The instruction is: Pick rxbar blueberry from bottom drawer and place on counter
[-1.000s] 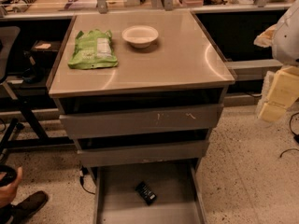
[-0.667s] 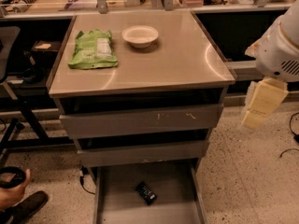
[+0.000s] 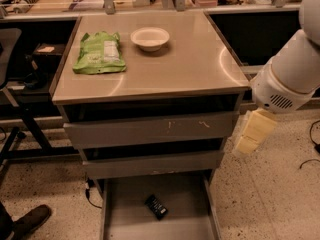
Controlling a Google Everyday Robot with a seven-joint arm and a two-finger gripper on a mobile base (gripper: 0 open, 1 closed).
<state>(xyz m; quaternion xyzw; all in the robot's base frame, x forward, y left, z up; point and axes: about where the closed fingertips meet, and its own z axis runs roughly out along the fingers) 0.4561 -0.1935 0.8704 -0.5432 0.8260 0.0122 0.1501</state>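
Observation:
The rxbar blueberry (image 3: pixel 156 206), a small dark bar, lies flat on the grey floor of the open bottom drawer (image 3: pixel 125 219), a little right of its middle. The counter (image 3: pixel 190 59) is the glossy beige top above the two shut drawers. My gripper (image 3: pixel 252 132), pale cream, hangs below the white arm (image 3: pixel 287 74) to the right of the cabinet. It is level with the upper drawers, above and to the right of the bar, and holds nothing that I can see.
A green bag (image 3: pixel 98 52) and a white bowl (image 3: pixel 150 38) sit on the back left part of the counter. A dark desk and chair legs (image 3: pixel 25 119) stand at the left, a shoe (image 3: pixel 30 220) at the bottom left, and a cable (image 3: pixel 312 149) lies on the floor at the right.
The arm and gripper have moved left and down from the right edge, closer to the cabinet's right side. The bar, bag and bowl have not moved.

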